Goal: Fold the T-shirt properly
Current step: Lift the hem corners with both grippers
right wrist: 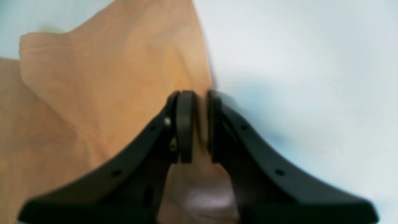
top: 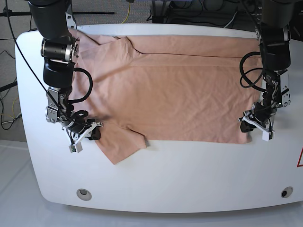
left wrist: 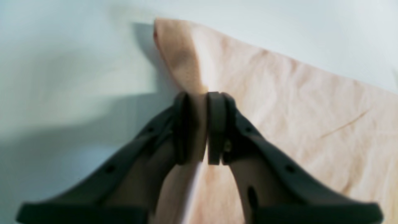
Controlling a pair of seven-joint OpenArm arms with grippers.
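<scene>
The T-shirt [top: 170,90] lies spread on the white surface [top: 189,179], its long axis running left to right. Each claw is clamped on the near edge: the right claw [top: 90,131] by the sleeve at the left, the left claw [top: 250,124] at the right corner. The body lies beyond both, toward the far side.
</scene>
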